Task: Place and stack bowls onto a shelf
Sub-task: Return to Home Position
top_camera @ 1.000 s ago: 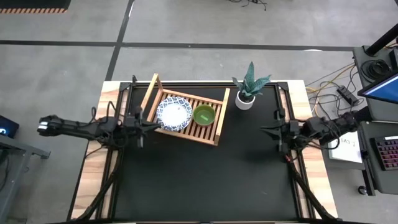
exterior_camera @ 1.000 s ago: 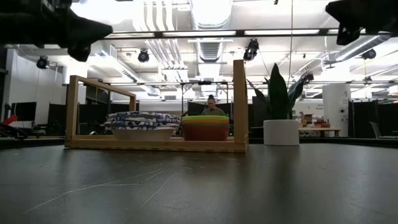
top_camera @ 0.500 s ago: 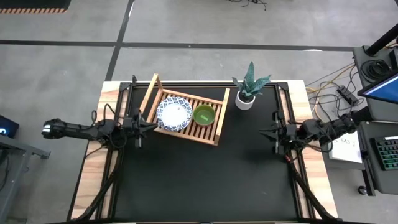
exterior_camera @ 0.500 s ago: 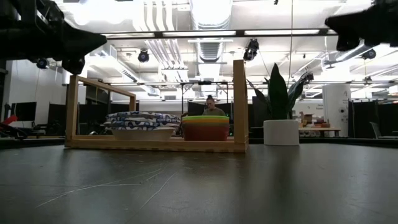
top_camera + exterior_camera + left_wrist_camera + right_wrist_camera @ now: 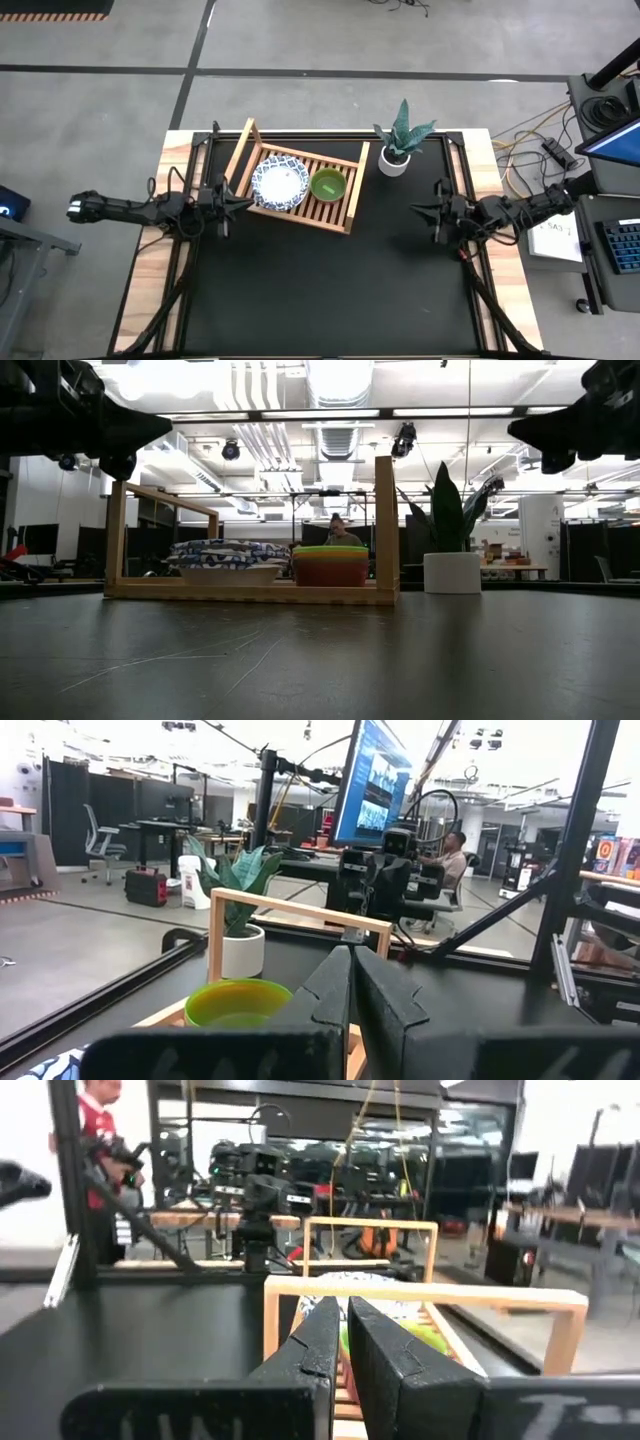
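Observation:
The wooden slatted shelf (image 5: 344, 190) stands at the table's far middle. On it sit a stack of white bowls with blue rims (image 5: 279, 184) (image 5: 225, 555) and, beside it on the right, a stack of small bowls with a green one on top (image 5: 328, 185) and a red one below (image 5: 330, 572). My left gripper (image 5: 245, 205) (image 5: 352, 982) hovers shut just left of the shelf, pointing at it. My right gripper (image 5: 413, 208) (image 5: 343, 1330) hovers shut to the shelf's right, also pointing at it. Both are raised above the table (image 5: 165, 428) (image 5: 512, 430).
A white pot with a green plant (image 5: 397, 160) stands right of the shelf near the far edge. The black mat (image 5: 320, 290) stretches bare toward the near edge. A person sits in the room beyond the table (image 5: 341, 532).
My right gripper has moved toward the table's left, nearer the shelf, and come down somewhat. My left gripper has sunk a little and drawn slightly back toward the left edge. The bowls and shelf have stayed in place.

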### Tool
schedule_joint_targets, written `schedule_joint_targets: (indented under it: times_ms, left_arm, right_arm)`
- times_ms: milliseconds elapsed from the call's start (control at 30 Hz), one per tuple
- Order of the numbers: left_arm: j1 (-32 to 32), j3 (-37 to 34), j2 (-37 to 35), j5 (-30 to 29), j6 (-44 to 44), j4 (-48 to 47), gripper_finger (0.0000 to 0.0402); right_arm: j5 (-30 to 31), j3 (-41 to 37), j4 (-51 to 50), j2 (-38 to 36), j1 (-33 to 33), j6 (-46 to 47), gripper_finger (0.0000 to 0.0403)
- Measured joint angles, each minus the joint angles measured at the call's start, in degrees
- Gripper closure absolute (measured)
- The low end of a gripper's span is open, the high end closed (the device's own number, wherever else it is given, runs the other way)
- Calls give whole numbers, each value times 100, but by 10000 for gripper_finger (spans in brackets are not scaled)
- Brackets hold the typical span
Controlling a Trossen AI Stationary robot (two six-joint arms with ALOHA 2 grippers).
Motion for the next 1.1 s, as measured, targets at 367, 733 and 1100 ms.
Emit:
schedule_joint_targets:
  times_ms: [367,733,1100]
  left_arm:
    - [0,7,59,9,13,5,401]
    - [0,9,84,13,15,7,402]
    - [0,11,99,13,19,11,401]
  right_arm:
    - [26,0,19,172,2,441,385]
    - [28,-2,19,175,2,439,385]
    - [26,-4,19,175,2,439,385]
